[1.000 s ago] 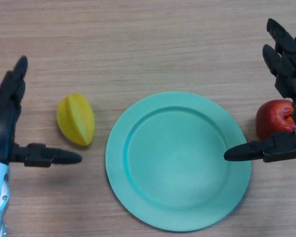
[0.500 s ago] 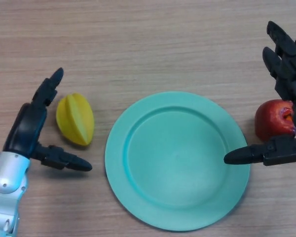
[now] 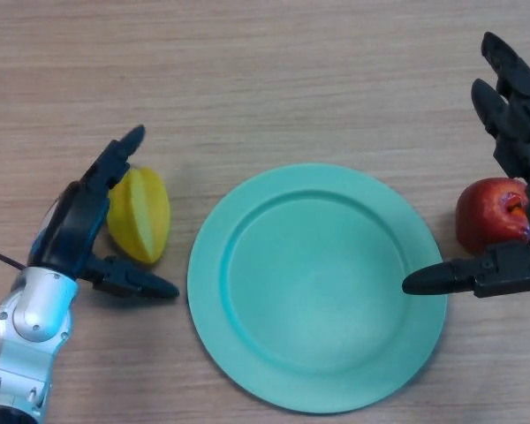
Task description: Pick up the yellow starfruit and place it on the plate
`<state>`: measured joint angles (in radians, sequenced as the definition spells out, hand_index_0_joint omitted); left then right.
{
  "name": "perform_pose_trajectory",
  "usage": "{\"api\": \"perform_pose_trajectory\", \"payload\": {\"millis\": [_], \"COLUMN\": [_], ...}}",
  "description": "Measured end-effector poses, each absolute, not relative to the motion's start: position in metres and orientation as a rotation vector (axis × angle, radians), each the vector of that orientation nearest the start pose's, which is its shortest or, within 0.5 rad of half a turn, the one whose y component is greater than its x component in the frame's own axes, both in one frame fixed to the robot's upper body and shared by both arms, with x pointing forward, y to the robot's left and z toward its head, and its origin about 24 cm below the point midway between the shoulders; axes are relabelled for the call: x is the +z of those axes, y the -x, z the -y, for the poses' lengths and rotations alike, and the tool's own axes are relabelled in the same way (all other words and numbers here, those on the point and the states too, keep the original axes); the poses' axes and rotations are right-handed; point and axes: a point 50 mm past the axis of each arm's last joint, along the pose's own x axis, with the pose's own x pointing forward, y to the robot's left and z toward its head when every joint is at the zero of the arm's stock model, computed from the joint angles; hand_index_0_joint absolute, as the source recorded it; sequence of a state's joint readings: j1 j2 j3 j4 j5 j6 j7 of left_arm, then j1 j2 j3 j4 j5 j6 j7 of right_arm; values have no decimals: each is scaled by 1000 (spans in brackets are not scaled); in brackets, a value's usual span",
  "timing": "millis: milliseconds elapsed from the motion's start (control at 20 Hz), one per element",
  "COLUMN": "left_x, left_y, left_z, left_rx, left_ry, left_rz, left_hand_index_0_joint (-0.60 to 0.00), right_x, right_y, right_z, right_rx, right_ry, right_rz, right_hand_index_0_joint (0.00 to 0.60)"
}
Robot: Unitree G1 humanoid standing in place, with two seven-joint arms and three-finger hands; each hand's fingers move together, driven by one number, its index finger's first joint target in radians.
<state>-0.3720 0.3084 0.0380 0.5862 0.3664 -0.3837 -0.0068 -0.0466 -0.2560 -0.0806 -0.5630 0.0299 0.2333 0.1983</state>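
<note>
left hand [image 3: 75, 231]: spread wide, fingers straight, cupped about the yellow starfruit [image 3: 141, 215], which lay on the wooden table [image 3: 265, 79] between fingers and thumb, against the palm. green plate [image 3: 318, 287]: just beyond the thumb tip. right hand [image 3: 512, 168]: wide open over the plate's right rim, red apple [image 3: 488, 212] beside its palm.
</note>
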Motion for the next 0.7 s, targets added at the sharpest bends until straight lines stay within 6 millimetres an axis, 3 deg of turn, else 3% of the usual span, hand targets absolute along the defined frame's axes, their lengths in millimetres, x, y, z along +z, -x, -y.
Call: {"api": "perform_pose_trajectory", "payload": {"millis": [50,100,500,600,700], "left_x": [54,56,68,83,107], "left_y": [-317,-317,-310,-307,-299], "left_z": [-203,-203,-203,-200,-194], "left_rx": [-91,-93,-83,-56,-3], "left_ry": [-709,-744,-919,-932,-823], "left_rz": [158,190,304,361,454], "left_hand_index_0_joint": [-580,-600,-600,-600,-600], "right_x": [165,166,169,168,169], "right_y": [-236,-235,-233,-233,-233], "right_z": [175,175,174,174,173], "right_rx": [181,182,184,184,186], "right_ry": [261,258,259,257,258], "right_rz": [358,353,358,342,343], "right_hand_index_0_joint": [0,0,0,0,0]}}
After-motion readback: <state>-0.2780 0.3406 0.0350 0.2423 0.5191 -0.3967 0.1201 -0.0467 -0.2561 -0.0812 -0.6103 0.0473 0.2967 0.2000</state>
